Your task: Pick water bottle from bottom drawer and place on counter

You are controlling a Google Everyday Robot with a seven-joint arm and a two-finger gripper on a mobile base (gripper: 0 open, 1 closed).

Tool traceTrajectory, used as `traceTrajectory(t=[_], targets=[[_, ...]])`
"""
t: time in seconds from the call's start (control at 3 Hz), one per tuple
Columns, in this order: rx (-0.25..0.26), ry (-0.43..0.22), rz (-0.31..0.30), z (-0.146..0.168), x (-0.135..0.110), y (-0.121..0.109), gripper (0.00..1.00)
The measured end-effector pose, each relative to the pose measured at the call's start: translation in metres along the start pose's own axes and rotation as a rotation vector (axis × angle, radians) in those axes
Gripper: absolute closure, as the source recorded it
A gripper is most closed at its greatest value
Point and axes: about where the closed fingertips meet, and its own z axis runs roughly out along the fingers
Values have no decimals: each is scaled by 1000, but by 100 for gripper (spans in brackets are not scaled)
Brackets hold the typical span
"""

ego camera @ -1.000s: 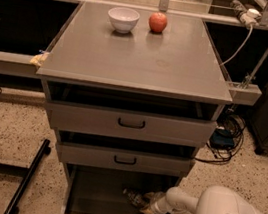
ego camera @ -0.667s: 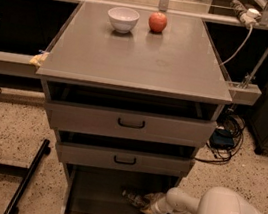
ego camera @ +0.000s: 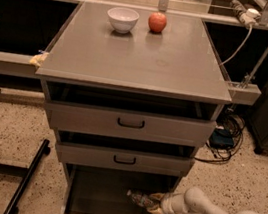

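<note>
The bottom drawer (ego camera: pixel 95 194) stands pulled open under two shallower drawers with black handles. The water bottle (ego camera: pixel 140 199) lies on its side at the drawer's right, a small clear bottle, partly hidden in shadow. My gripper (ego camera: pixel 155 203) reaches in from the right on a white arm, with its yellowish fingertips around the bottle's right end. The counter (ego camera: pixel 142 54) is the grey top of the cabinet, far above the gripper.
A white bowl (ego camera: pixel 122 19) and a red apple (ego camera: pixel 157 22) sit at the counter's far edge. A black bar (ego camera: pixel 26 178) lies on the speckled floor at the left. Cables and a blue box (ego camera: pixel 222 138) lie on the floor at the right.
</note>
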Motion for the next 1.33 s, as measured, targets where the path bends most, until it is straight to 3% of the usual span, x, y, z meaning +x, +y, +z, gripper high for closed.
traceTrajectory(t=[0.33, 0.67, 1.0, 1.33], targets=[[-76, -70, -6, -53, -7, 12, 100], [-109, -74, -26, -128, -38, 2, 100], [-107, -77, -34, -133, -45, -2, 100], [-88, -81, -67, -168, -84, -24, 100]])
